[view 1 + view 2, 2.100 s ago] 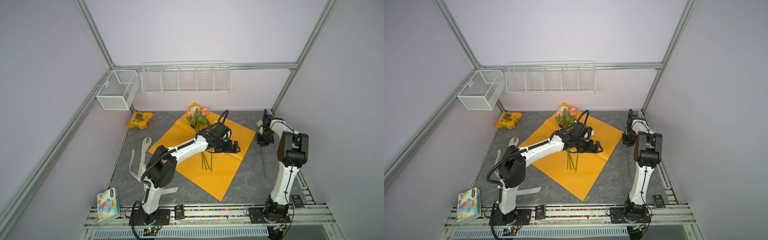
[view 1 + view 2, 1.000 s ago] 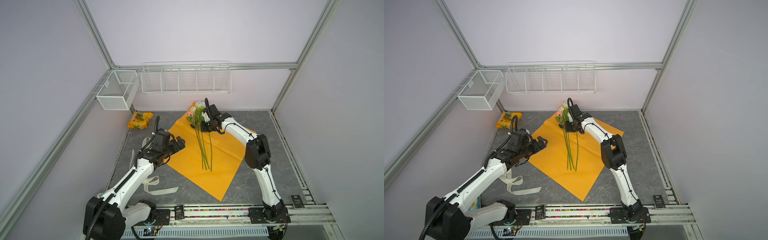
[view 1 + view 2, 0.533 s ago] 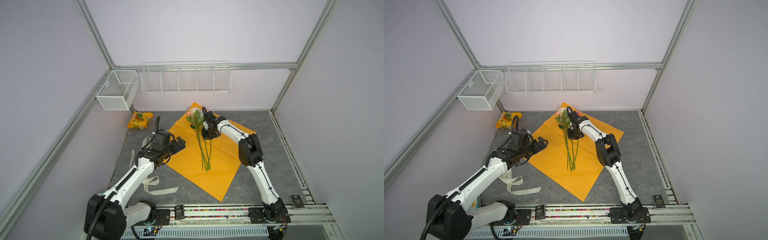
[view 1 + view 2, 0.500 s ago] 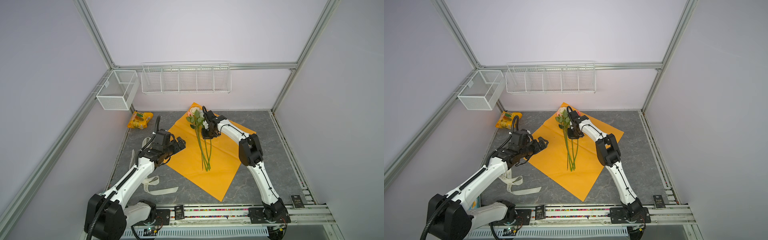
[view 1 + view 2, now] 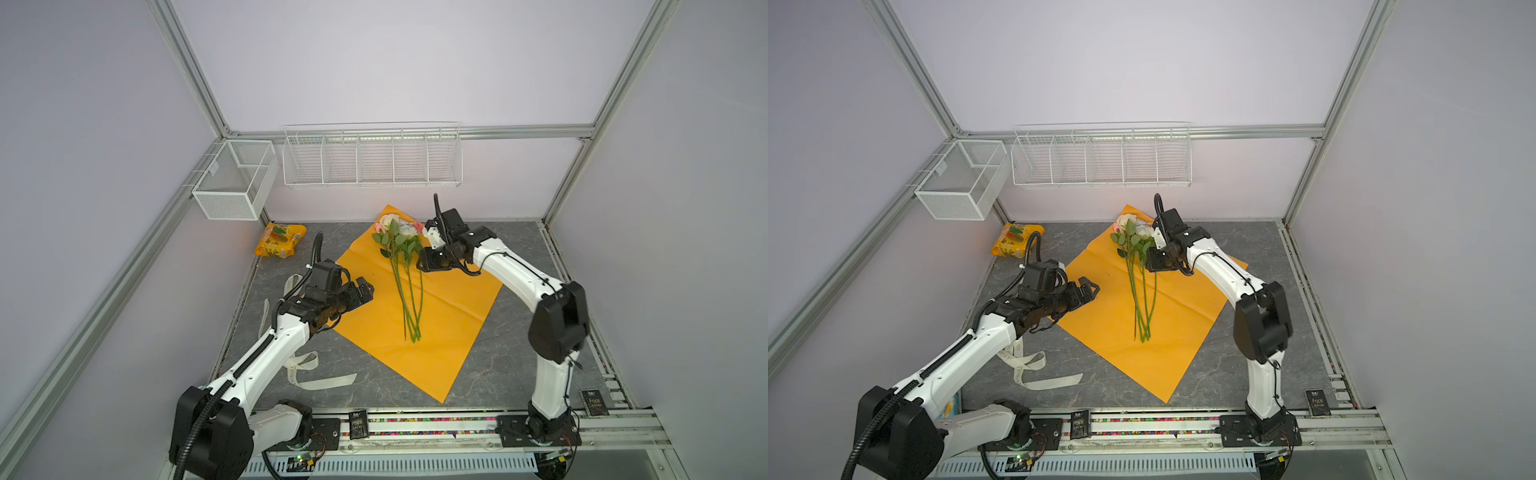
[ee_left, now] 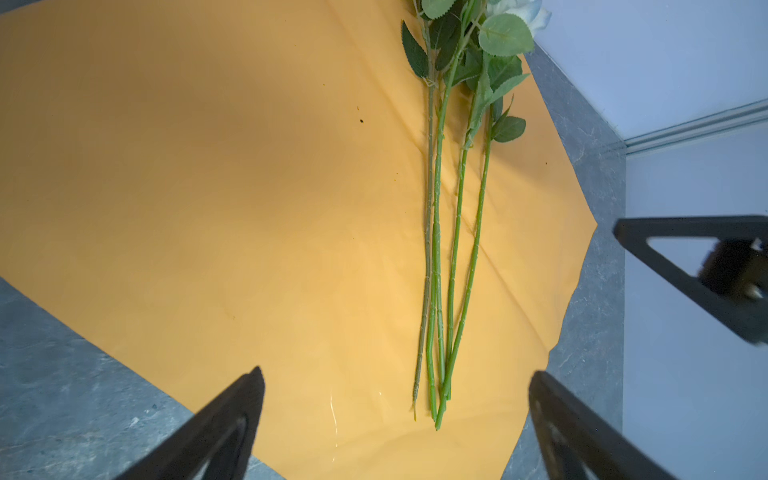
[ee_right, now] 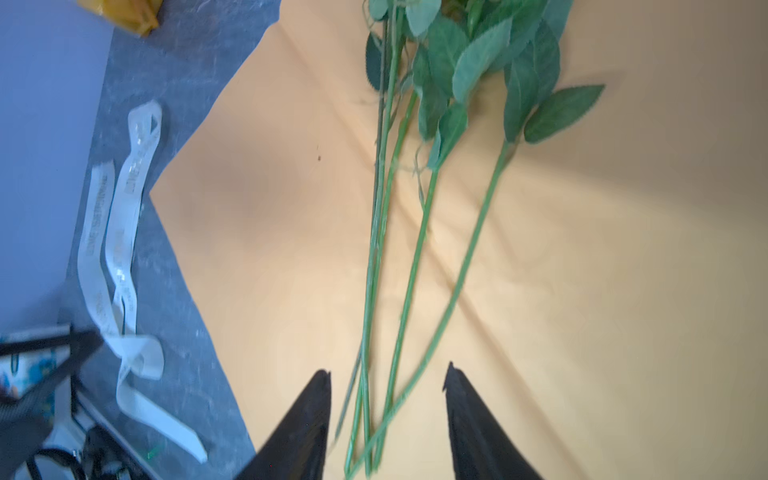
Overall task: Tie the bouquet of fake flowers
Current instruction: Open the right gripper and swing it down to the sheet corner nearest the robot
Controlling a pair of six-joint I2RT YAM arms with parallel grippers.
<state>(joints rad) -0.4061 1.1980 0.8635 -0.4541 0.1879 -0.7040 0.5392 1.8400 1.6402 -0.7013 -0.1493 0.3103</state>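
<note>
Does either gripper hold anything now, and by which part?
Nothing is held. The left gripper and right gripper are open; the bouquet lies free on the paper.

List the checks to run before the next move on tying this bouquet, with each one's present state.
1. Placement: bouquet of fake flowers lies on the orange paper, stems together: ok.
2. Grip: right gripper jaws apart, stems unclamped between them: ok.
3. Readiness: left gripper open near the paper's left corner: ok.
4. Tie material: ribbon loose, left of the paper: ok.
5. Tie: no ribbon around the stems: not ok.
6. Clutter: snack packet off the paper: ok.
</note>
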